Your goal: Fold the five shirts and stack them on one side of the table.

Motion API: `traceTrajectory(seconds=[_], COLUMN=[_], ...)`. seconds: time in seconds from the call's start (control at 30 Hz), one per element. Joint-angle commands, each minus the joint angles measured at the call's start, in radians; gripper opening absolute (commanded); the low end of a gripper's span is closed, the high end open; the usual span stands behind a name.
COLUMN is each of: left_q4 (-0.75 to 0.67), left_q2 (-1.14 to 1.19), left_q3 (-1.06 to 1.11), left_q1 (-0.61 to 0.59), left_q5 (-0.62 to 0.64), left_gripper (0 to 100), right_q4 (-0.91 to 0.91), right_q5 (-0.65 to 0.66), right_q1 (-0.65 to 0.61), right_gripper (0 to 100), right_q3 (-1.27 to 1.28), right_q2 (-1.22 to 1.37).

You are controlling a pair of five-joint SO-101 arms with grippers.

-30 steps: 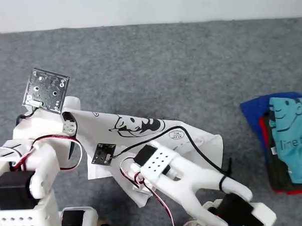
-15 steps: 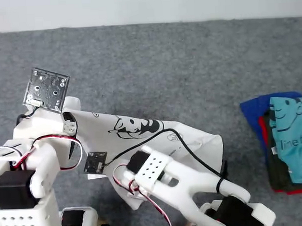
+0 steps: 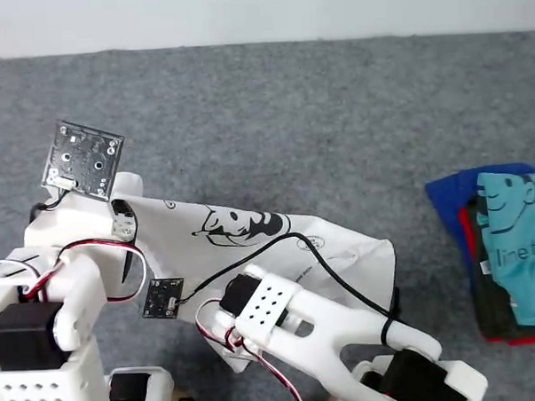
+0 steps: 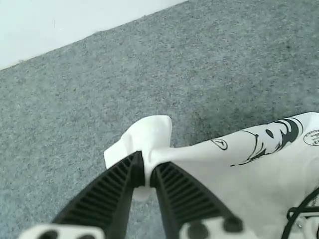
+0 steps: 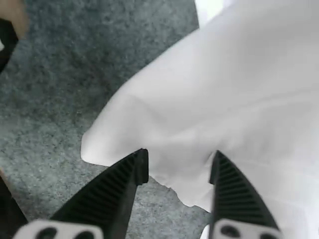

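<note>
You have the unfolded shirt point(image 3: 252, 246) lying on the near left part of the table point(image 3: 291, 119), well apart from the stack of folded shirts point(image 3: 509, 252) at the right edge. Your left gripper point(image 4: 147, 167) pinches the shirt's left corner. Your right gripper point(image 5: 179, 164) sits over the shirt's near edge, jaws spread.

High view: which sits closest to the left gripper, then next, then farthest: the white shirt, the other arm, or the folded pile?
1. White shirt: corner pinched in the left gripper.
2. Right arm: alongside, over the shirt's near edge.
3. Folded pile: far off at the right edge.
</note>
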Motion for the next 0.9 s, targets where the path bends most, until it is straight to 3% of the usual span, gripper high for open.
traceTrajectory(seconds=[0.0, 0.27, 0.6, 0.73, 0.87], left_q4=[-0.006, -0.006, -0.006, -0.006, -0.006], left_q2=[-0.005, -0.005, -0.005, -0.005, -0.005], left_q3=[-0.002, -0.002, -0.002, -0.002, -0.002], left_q1=[-0.003, -0.003, -0.003, -0.003, -0.003], left_q5=[-0.006, -0.006, -0.006, -0.006, -0.006], left_gripper=[1, 1, 1, 1, 1], right_q4=[-0.005, -0.116, -0.116, -0.113, -0.050], right_q5=[0.057, 0.011, 0.095, 0.100, 0.152], right_q1=[-0.008, -0.004, -0.002, 0.002, 0.120], right_gripper=[12.0, 21.0, 0.9, 1.0, 1.0], right_q3=[-0.009, 0.071, 0.075, 0.075, 0.028], right_q2=[-0.036, -0.036, -0.036, -0.036, -0.048])
